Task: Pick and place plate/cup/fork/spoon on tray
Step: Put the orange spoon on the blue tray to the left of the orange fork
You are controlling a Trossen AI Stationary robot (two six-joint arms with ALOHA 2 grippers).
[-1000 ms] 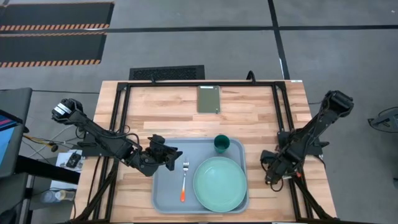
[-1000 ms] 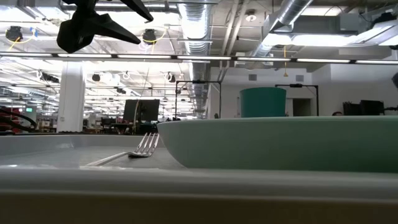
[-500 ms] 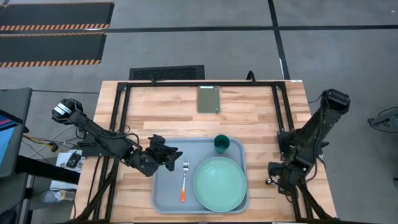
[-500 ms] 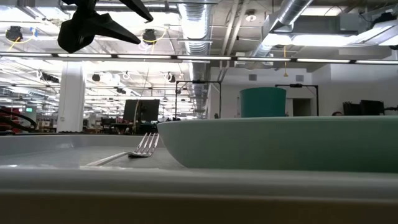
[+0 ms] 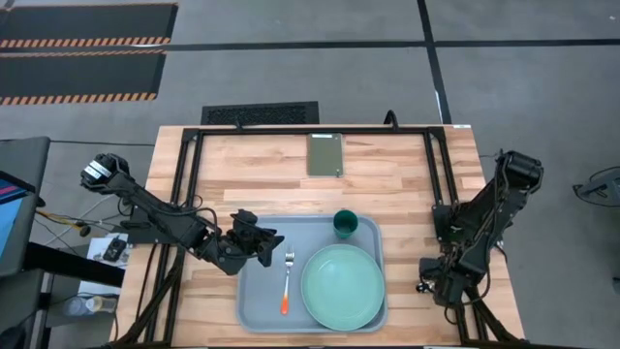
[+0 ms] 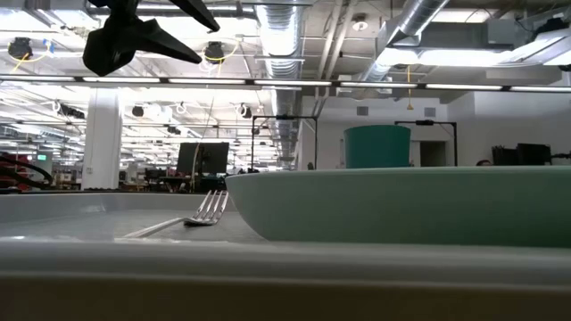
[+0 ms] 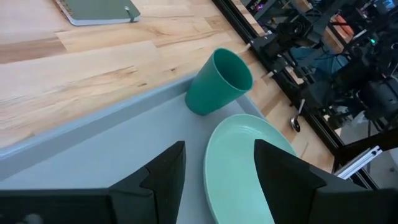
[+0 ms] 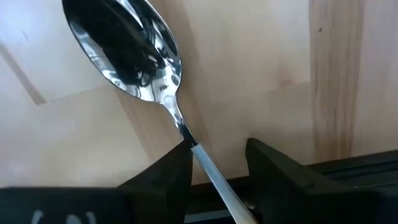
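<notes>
Pale mint plate [image 5: 343,287], upright teal cup [image 5: 345,224] and orange-handled fork [image 5: 287,282] sit on grey-blue tray [image 5: 254,305]; silver spoon [image 8: 129,62] lies on the table right of it.

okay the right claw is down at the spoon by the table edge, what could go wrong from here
The spoon lies flat on the wood beside the black table frame, so the right claw, open astride its thin neck, may pinch poorly or scrape the frame. Carrying it to the tray, it could knock the cup or clip the plate.

Bright overhead lights; glare on spoon [image 8: 124,53], foreground tray [image 6: 268,267] blurred.
</notes>
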